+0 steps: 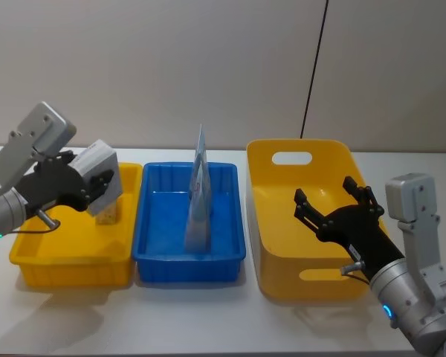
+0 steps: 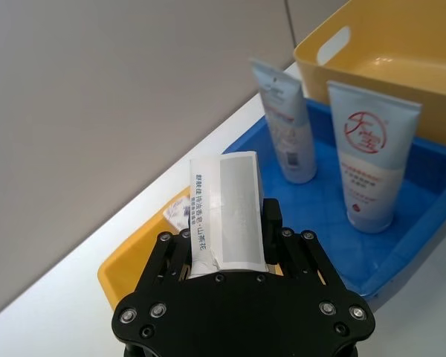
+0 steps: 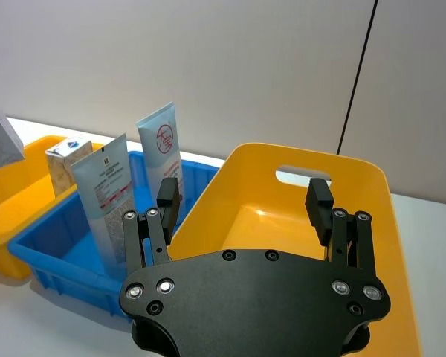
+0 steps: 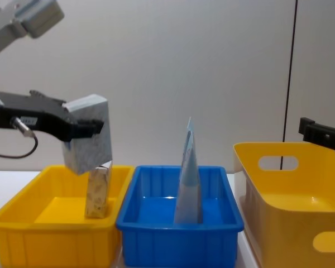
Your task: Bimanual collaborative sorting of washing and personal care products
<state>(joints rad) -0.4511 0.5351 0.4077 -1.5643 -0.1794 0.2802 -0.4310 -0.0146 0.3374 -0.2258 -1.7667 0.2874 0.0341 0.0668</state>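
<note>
Right gripper (image 1: 325,195) spread wide, empty; left gripper (image 1: 102,184) clamps marbled box (image 4: 92,148), partly hiding speckled carton (image 4: 97,192).

Carton (image 4: 97,192) obstructs right side of left yellow bin (image 4: 50,220); remainder open

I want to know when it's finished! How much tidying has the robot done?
Done: nothing yet; two tubes still stand in the blue bin, the small carton in the low yellow bin. In hand: the left gripper holds the marbled box above that bin. Left: sorting it and the rest. The right gripper hangs open over the big yellow bin.
</note>
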